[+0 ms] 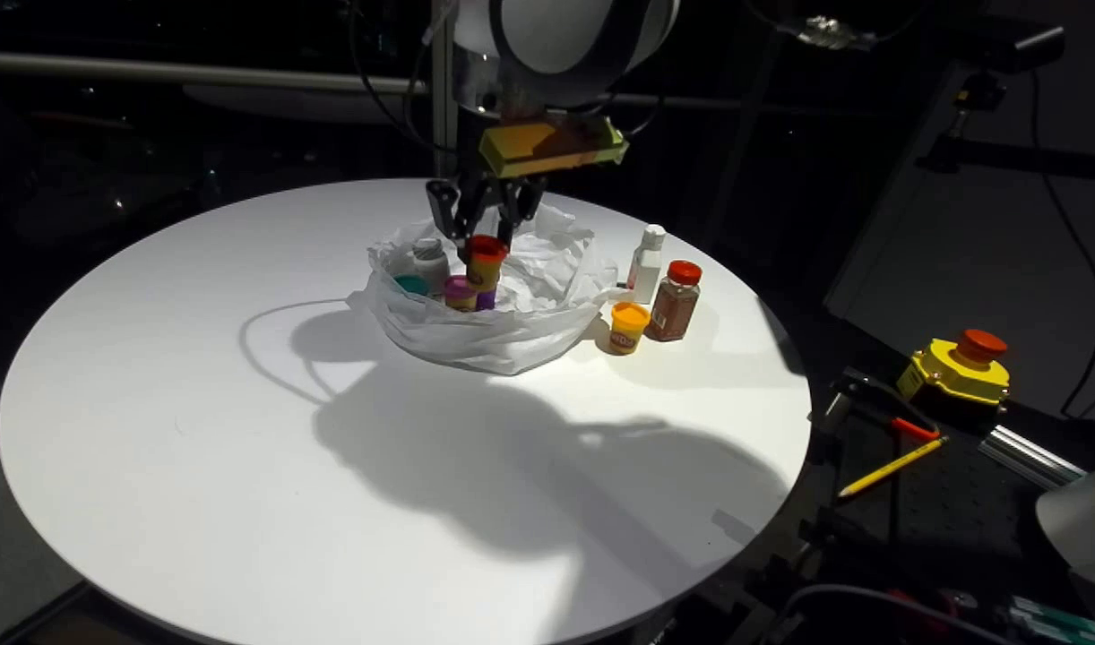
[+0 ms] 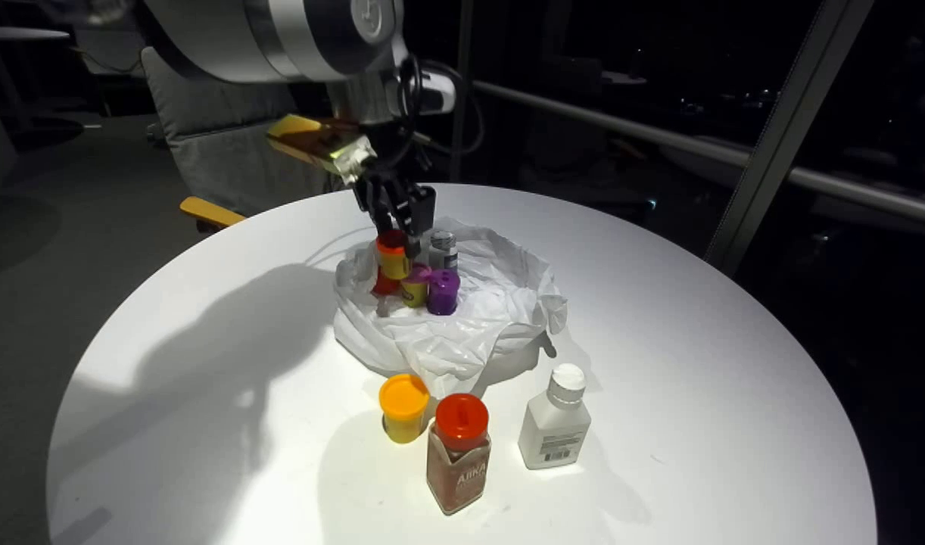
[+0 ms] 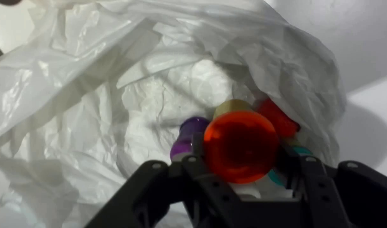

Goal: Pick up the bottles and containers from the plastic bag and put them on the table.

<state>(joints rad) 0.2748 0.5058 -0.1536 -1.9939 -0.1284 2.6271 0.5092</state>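
Pincer (image 3: 241,149): closed round a red-lidded dough tub (image 2: 395,263), jaws bracketing it close to the lid; pincer and tub over the white plastic bag (image 1: 503,343).

Held tub: yellow body, near upright; whether its base touches the things underneath cannot be told. Handling, as judged: light, fairly stiff plastic, not fragile, smooth enough to slip a little. Hold best across the sides just under the lid; a grip on the lid alone might pull it off.

Below the pincer, in the bag: pink-lidded dough tub (image 2: 414,291), same hold advised; purple shaker (image 2: 443,294), probably rigid and light, to be taken round the body; grey-white bottle (image 1: 430,267), likely firm; teal-lidded container (image 1: 411,285), largely hidden. The bag: limp, crinkled film, liable to snag.

Well apart from the pincer, outside the bag, on the round white table (image 1: 180,466): orange-lidded dough tub (image 2: 404,409); red-capped spice jar (image 2: 459,463), perhaps the weightiest piece, its flat sides suiting the jaws; white square-bodied bottle (image 2: 555,428), likely light, easily tipped.

Lettering: orange-lidded dough tub, a dark label that seems to read Play-Doh; red-capped spice jar, capitals ending IKA, probably paprika; white square-bodied bottle, fine print and a barcode, too small to read; red-lidded dough tub, label not legible.
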